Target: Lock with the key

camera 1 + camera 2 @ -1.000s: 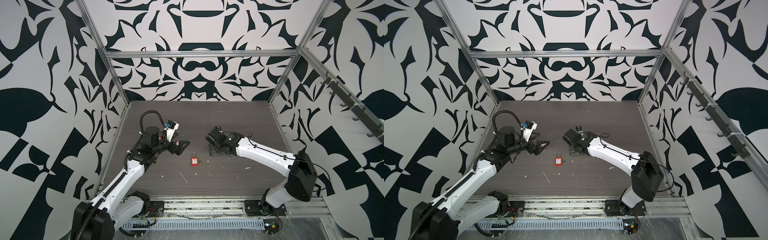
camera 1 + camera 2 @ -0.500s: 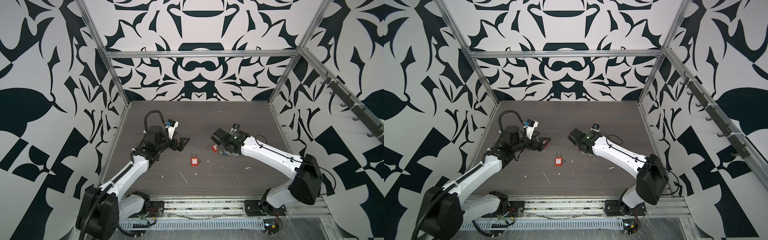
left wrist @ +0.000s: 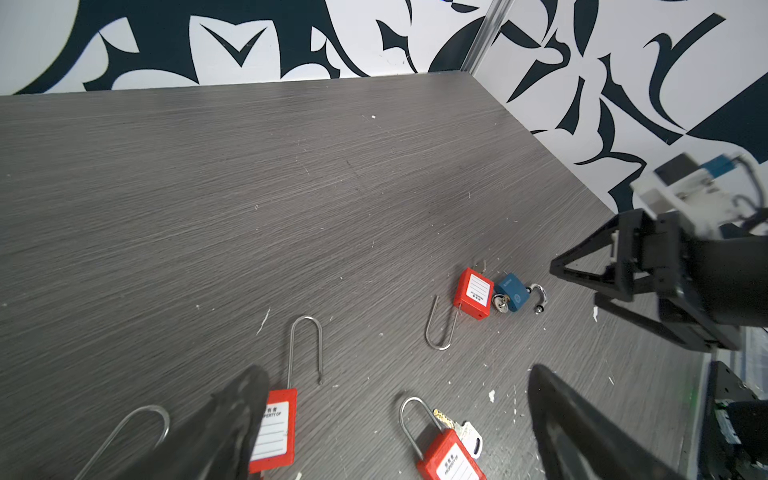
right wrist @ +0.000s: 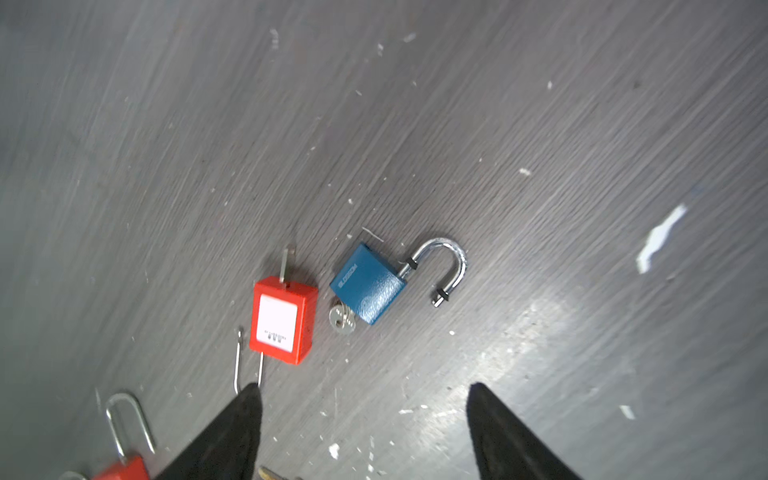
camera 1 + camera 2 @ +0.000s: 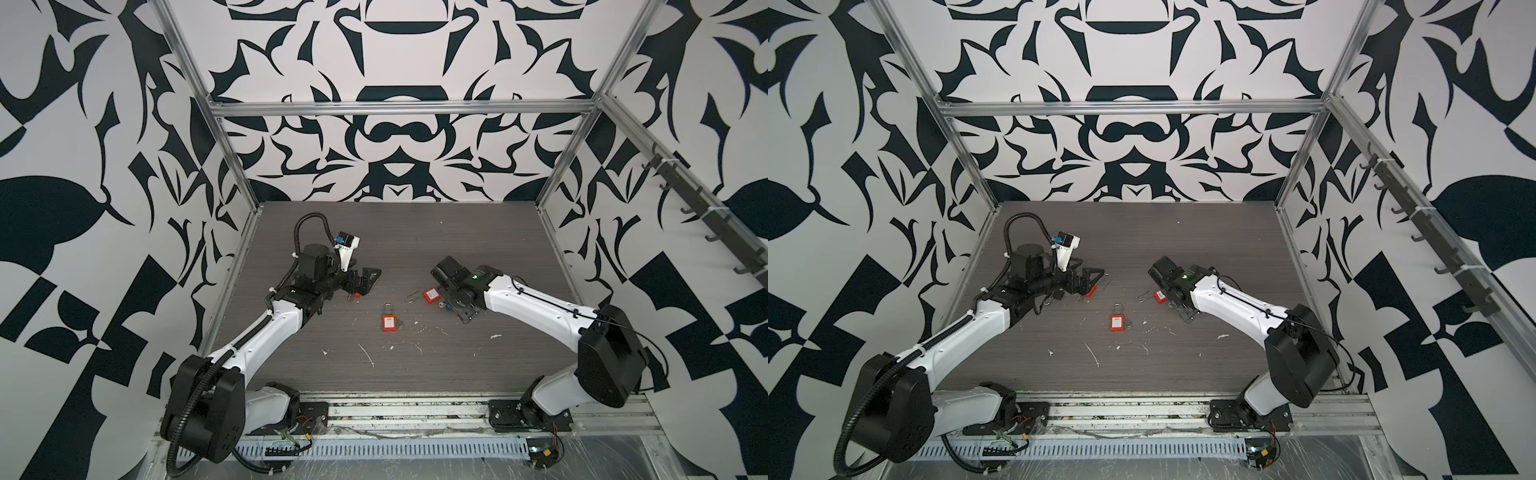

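The left gripper (image 5: 368, 279), fingers spread and empty, hangs over a long-shackled red plastic padlock (image 3: 276, 424). At the centre of the grey wood-grain surface (image 5: 415, 232) lies a closed red padlock (image 5: 388, 323), unmoved. The right gripper (image 4: 363, 390), fingers parted and empty, is poised above the blue metal padlock (image 4: 368, 284). Its silver key (image 4: 341, 318) is inserted but the chrome shackle (image 4: 451, 266) is swung open, so locking is not yet done. The right arm has drawn back since the earlier frame, uncovering a neighbouring red padlock (image 4: 282, 320).
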You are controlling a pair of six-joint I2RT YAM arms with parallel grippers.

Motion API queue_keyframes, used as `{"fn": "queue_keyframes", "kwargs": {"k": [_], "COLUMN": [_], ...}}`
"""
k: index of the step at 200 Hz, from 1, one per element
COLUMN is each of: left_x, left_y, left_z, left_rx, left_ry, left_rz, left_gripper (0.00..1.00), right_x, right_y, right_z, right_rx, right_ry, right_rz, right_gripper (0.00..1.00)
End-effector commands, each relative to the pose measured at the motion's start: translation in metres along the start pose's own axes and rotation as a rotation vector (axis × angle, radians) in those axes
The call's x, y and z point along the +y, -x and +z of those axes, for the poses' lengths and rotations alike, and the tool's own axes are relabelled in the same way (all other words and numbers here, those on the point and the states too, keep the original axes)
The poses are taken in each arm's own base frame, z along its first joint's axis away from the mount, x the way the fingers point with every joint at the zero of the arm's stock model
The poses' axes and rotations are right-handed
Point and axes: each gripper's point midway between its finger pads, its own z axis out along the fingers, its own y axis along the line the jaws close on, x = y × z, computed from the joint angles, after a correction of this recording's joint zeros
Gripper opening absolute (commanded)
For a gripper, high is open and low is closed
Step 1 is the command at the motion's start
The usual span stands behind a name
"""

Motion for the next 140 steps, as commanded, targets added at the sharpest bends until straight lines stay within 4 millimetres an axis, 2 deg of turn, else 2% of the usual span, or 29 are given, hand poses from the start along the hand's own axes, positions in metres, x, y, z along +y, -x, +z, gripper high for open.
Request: {"fn": "queue_keyframes", "kwargs": {"k": [1,40,70,89,106,112,140], "left_x": [-0.012,-0.027,-0.029,-0.029,-0.030,-0.030,-0.034], "left_y": [0.017,0.018,0.014,0.011,0.008,0.009,0.006], "left_z": [-0.003,-0.006,-0.006,-0.005,-0.004,-0.004,-0.004], "left_rx": [-0.073,-0.080,-0.074,-0.061,-0.052,-0.052,-0.039], "left_ry": [-0.028,-0.063,-0.058,-0.055,-0.058,-0.060,-0.067], "left_rz": [0.075,0.121,0.140,0.150,0.158,0.162,0.172], "left_gripper": [0.99,0.99,0.99,0.99,0.99,0.99,0.99], "right_x": [0.007,0.009,0.005,0.004,0.007,0.007,0.007], "right_y": [-0.005,0.001,-0.001,0.000,0.001,-0.005,-0.005], "right_z": [0.014,0.020,0.032,0.032,0.037,0.038,0.047], "right_rx": [0.055,0.050,0.068,0.063,0.059,0.094,0.092], "right_ry": [0.029,-0.026,-0.085,-0.129,-0.141,-0.148,-0.170], "right_rz": [0.127,0.137,0.177,0.171,0.173,0.180,0.181], "right_gripper": [0.74,0.70,0.66,0.65,0.60,0.59,0.58]}}
